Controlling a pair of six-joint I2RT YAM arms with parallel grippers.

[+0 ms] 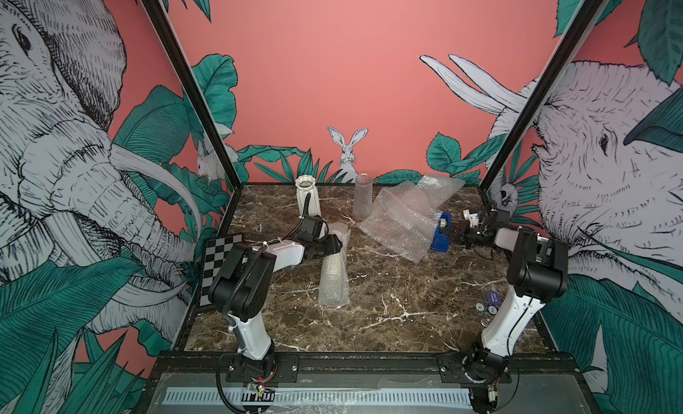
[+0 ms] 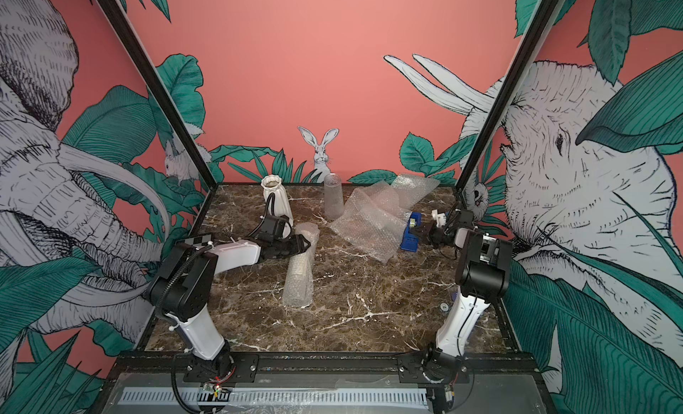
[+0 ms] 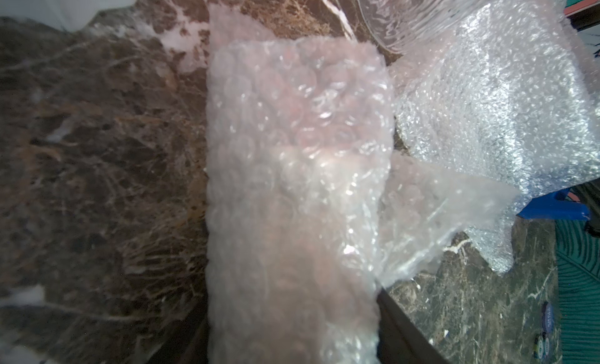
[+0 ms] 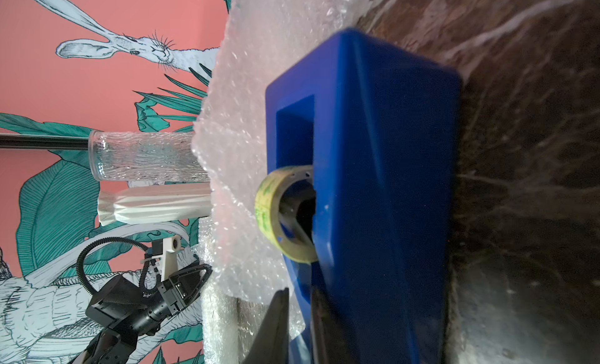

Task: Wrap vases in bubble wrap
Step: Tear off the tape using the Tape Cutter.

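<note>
A vase rolled in bubble wrap lies on the marble table, long axis running front to back. My left gripper is shut on the far end of this roll, one finger on each side. A white ribbed vase and a clear glass vase stand upright at the back. Loose bubble wrap sheets lie right of them. My right gripper sits at the blue tape dispenser, its jaws a narrow gap apart; what lies between them is unclear.
A checkerboard card leans at the table's left edge. Small round discs lie near the right arm's base. Black frame posts stand at both back corners. A yellowish tape roll sits in the dispenser.
</note>
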